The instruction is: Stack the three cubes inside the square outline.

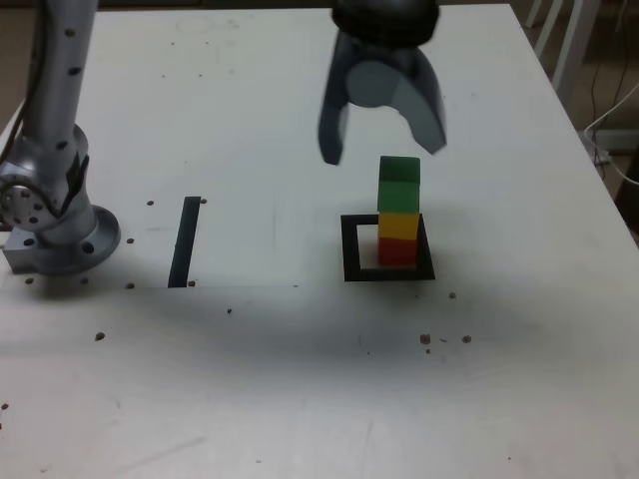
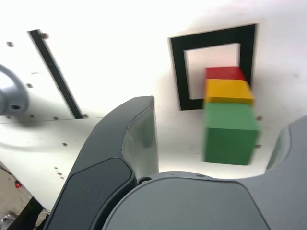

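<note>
**Spotter:** Exterior view first, biggest things down. You have the white table (image 1: 300,399) filling the frame, the arm's base (image 1: 55,215) at the left edge, and your gripper (image 1: 384,150) hanging at upper centre, just above the stack.

**Operator:** How are the fingers?

**Spotter:** Spread wide and holding nothing; you can see clear air between them and the top block. The wrist view agrees: the green cube sits free in the gap between the two fingers (image 2: 122,158).

**Operator:** And the cubes?

**Spotter:** You have all three in one column right of centre: red cube (image 1: 396,250) at the bottom, yellow cube (image 1: 398,225) on it, green cube (image 1: 399,183) on top. The red one stands inside the square outline (image 1: 351,249), toward its far right side rather than centred. The green cube looks a touch offset from the yellow.

**Operator:** So which step am I on?

**Spotter:** I judge the stacking done and you're at the release. Your next move calls for a straight lift clear, without brushing the green cube. The black strip (image 1: 185,239) at centre left doesn't matter.
</note>
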Available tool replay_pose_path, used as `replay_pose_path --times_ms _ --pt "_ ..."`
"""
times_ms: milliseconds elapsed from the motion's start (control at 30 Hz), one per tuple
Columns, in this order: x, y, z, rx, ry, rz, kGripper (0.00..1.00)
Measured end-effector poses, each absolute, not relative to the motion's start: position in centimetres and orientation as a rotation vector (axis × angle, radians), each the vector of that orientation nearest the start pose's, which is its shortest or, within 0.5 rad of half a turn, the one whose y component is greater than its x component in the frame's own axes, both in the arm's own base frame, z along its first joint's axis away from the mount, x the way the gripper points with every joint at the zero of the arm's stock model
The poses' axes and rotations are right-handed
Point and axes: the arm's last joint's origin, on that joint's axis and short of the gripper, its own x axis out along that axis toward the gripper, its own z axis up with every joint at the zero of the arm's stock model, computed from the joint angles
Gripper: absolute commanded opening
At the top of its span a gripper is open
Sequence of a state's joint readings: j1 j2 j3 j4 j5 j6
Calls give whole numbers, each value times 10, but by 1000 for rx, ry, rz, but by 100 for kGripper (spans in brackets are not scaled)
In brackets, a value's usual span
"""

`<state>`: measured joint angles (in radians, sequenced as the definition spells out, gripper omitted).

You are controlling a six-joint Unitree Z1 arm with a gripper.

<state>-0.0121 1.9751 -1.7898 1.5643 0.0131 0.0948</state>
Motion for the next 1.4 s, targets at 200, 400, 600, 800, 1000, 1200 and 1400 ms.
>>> replay_pose_path --times_ms 200,400,600,800,1000,1200,1400 --pt "312 1 330 98 1773 -50 99" --pt "271 3 331 94 1798 -5 99" --pt "234 7 326 68 1800 15 100" --pt "199 6 307 39 1788 10 100" --pt "171 4 284 6 1791 -5 100" --pt "156 2 268 -23 1799 -17 100" --pt "147 1 260 -40 1803 -27 100"
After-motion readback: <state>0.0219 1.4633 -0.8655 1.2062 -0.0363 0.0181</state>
